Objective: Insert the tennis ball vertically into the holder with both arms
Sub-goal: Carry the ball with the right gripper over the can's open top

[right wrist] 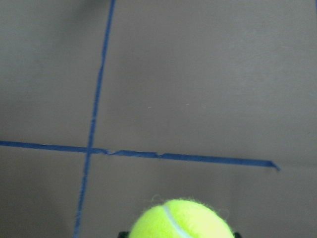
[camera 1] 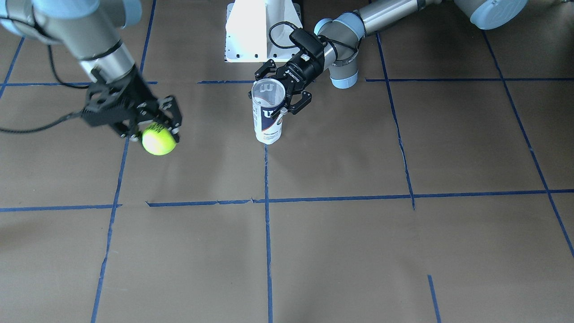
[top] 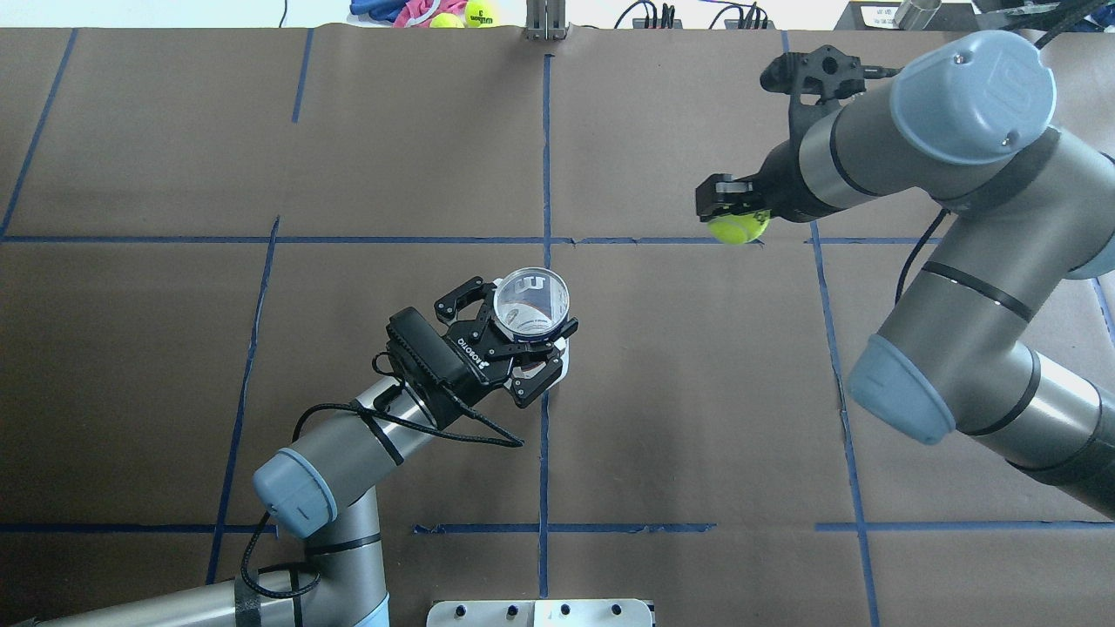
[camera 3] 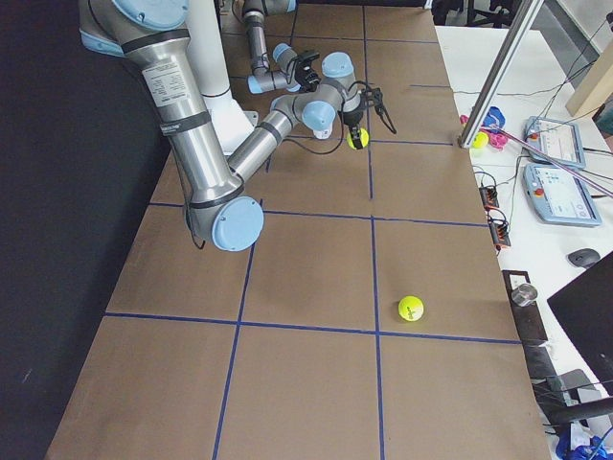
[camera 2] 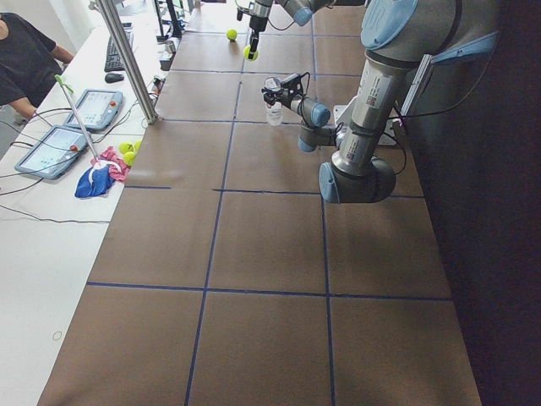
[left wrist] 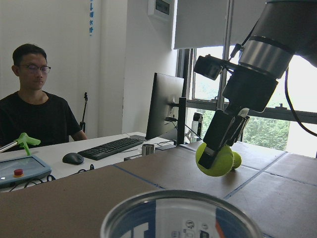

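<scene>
- Left side of the overhead view: the left hand (top: 529,324) comes in low from the robot's side and is clenched around the holder (top: 531,300) near its rim, one finger on each side and both apparently touching the clear wall.
- Holder: it stands upright on the desk (top: 697,392), near the middle and on a blue tape line (top: 543,157). Its mouth is open and faces straight up. The left wrist view looks across that rim, and nothing yellow shows inside.
- Stage reached: the bracing of the holder appears done, as does the pick-up of the ball.
- Right side of the overhead view: the right hand (top: 736,218) points downward and grasps the tennis ball (top: 738,229) between its fingers. The ball protrudes below the fingertips.
- Position of the ball: it hangs in the air above the desk, well apart from the holder and not over the mouth. The left wrist view shows it beyond the rim, with bare desk beneath it.
- Work left, by judgement: the ball must be carried across until it is centred over the mouth, lowered vertically into the holder and released. The fit looks close, so alignment matters.
- A second ball (camera 3: 411,308) lies on the desk well away from both hands.
</scene>
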Action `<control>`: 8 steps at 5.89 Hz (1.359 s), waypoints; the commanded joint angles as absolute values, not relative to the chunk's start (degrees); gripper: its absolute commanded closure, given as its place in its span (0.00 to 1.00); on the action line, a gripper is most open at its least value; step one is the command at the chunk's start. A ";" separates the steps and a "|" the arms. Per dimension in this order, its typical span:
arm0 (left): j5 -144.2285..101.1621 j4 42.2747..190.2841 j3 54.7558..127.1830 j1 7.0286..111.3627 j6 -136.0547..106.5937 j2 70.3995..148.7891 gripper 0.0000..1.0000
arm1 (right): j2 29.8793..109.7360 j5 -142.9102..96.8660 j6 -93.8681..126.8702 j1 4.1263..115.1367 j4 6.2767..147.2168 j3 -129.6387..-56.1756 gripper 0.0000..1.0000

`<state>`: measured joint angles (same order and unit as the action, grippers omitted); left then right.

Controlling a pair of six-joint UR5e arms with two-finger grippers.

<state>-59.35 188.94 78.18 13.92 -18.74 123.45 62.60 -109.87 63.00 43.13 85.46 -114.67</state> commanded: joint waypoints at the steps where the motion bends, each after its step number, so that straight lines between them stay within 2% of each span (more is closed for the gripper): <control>1: -58.54 188.88 77.96 13.36 -18.72 123.83 0.21 | 54.96 -109.52 73.17 38.52 90.88 -118.30 0.96; 5: -58.54 188.61 77.00 12.66 -18.63 124.36 0.21 | 52.38 -103.27 76.90 31.03 90.88 -118.39 0.94; 6: -58.54 188.61 76.73 12.40 -18.63 124.45 0.21 | 52.38 -101.71 77.25 29.72 90.88 -118.30 0.90; 8: -58.54 188.61 76.73 12.39 -18.63 124.63 0.20 | 52.29 -99.08 77.34 27.18 90.88 -118.04 0.89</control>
<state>-58.54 188.61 76.77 12.42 -18.63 124.57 52.32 -100.79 77.26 28.66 90.88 -118.21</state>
